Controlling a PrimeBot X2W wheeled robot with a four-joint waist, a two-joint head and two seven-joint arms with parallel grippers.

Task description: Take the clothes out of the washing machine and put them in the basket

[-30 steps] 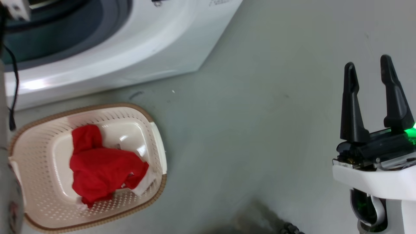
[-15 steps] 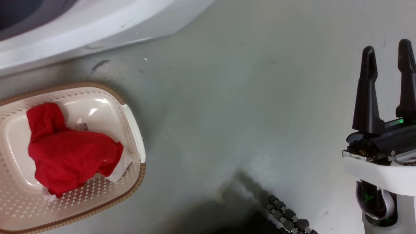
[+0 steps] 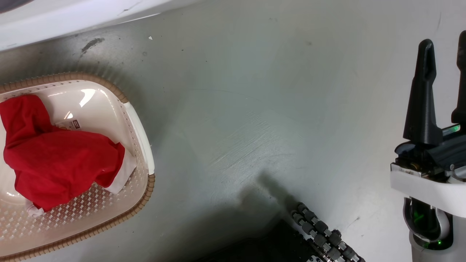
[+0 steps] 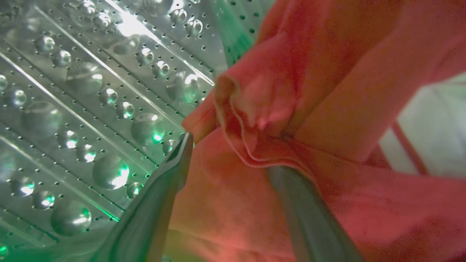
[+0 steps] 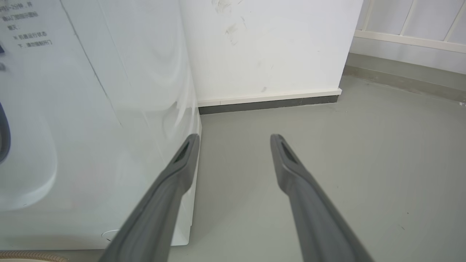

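Inside the washing machine's perforated steel drum (image 4: 72, 109), red clothes (image 4: 327, 91) lie bunched. My left gripper (image 4: 229, 153) is open against them: a fold of cloth sits between the fingers and covers the right fingertip. In the head view another red garment (image 3: 58, 160) with white trim lies in the cream basket (image 3: 143, 145) on the floor at the left. The washing machine (image 3: 54, 18) shows as a white strip above it. My right gripper (image 3: 445, 40) hangs open with nothing in it at the right, over bare floor. Its fingers (image 5: 182, 171) point past the washing machine's white front (image 5: 91, 127).
Grey floor (image 3: 255, 109) stretches between the basket and my right arm. A roller wheel of my base (image 3: 320, 231) shows at the bottom. A white wall (image 5: 262, 47) with a dark baseboard stands behind the machine. The basket's brown rim (image 5: 22, 254) sits at the machine's foot.
The head camera has swung, so the basket and machine have slid left and up in its picture and more of my base wheel shows. The red garment lies the same way in the basket.
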